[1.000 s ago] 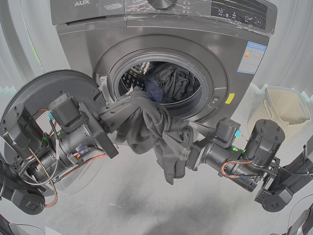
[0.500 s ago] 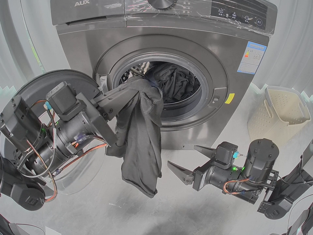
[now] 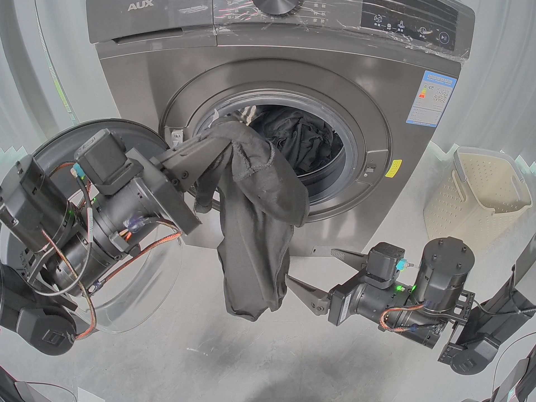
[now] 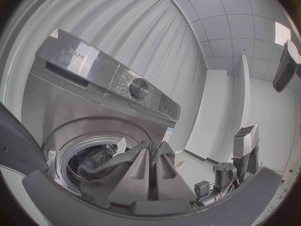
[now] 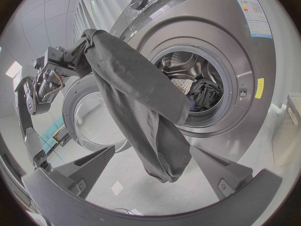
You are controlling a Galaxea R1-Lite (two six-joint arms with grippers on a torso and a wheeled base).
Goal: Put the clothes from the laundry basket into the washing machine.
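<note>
The washing machine stands on the floor, its door swung out to the left. Inside the drum lies a heap of clothes. In front of the left part of the opening, the left gripper clamps the top of a garment, which hangs down before the machine's front, above the floor. The right gripper, its 2 fingers apart, is lower, just right of the garment's lower end. The laundry basket stands right of the machine, on the floor.
</note>
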